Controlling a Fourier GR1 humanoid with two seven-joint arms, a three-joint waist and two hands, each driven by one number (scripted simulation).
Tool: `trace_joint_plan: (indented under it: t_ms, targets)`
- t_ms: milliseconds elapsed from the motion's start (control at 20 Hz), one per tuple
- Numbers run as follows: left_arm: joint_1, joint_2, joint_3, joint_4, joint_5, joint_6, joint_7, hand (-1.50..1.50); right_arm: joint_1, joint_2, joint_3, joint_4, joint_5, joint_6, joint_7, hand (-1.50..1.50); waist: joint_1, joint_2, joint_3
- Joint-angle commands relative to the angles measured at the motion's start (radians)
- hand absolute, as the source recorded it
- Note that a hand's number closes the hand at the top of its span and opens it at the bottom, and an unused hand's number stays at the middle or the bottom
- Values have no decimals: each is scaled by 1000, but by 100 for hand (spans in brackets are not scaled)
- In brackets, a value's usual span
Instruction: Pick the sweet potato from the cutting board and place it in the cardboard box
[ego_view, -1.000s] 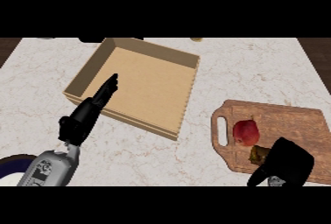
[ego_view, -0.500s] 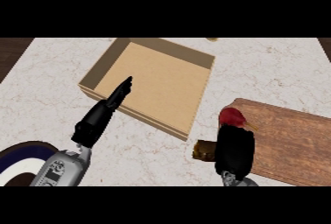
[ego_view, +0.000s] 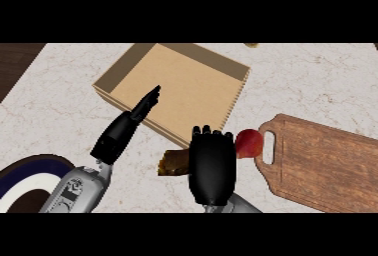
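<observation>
**Sweet potato is off the board, not yet in the box**

One second ago my right hand (ego_view: 212, 165) was down on the cutting board (ego_view: 325, 160) at the lower right of the frame. Now it is in the lower middle, over the bare counter (ego_view: 317, 80), between the board and the cardboard box (ego_view: 184, 80). Its fingers are curled downward around a brown piece that shows only at the hand's left side. I take this piece for the sweet potato (ego_view: 171, 164); the hand hides most of it. So, in my judgement, the pick is done and the carrying is about half done. The box opening lies up and to the left, and its near wall must still be passed.

My left hand (ego_view: 129, 130) stays as before, with fingers straight, pointing to the upper right over the near wall of the box and holding nothing.

A red round thing (ego_view: 249, 143) lies at the handle end of the board, just beside my right hand.

The counter is pale and marbled. Dark wood (ego_view: 18, 60) shows in the upper left corner.
</observation>
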Motion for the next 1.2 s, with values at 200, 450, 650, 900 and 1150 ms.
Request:
trace_joint_plan:
  t_ms: [200, 450, 650, 900, 1150]
  targets:
    - [-7, -22, -13, 35, -21, 12, -7, 0, -252, 10, 129, -61, -144, -40, 247, 150, 1, -16, -3]
    - [-41, -23, 14, 54, -9, 14, 16, 0, -397, 10, 90, -74, -147, -75, 317, 150, -26, -22, -4]
    - [-5, -6, 8, 57, -9, -6, -13, 0, -476, 10, 27, -46, -170, -109, 367, 150, -17, -23, -5]
    - [-25, -19, 16, 59, -16, 13, 1, 0, -577, 9, -19, 20, -201, -106, 412, 150, -26, -23, -5]
    - [-19, -24, 6, 55, -18, 7, 10, 0, -699, 9, -106, 104, -234, -108, 423, 150, -31, -21, -4]
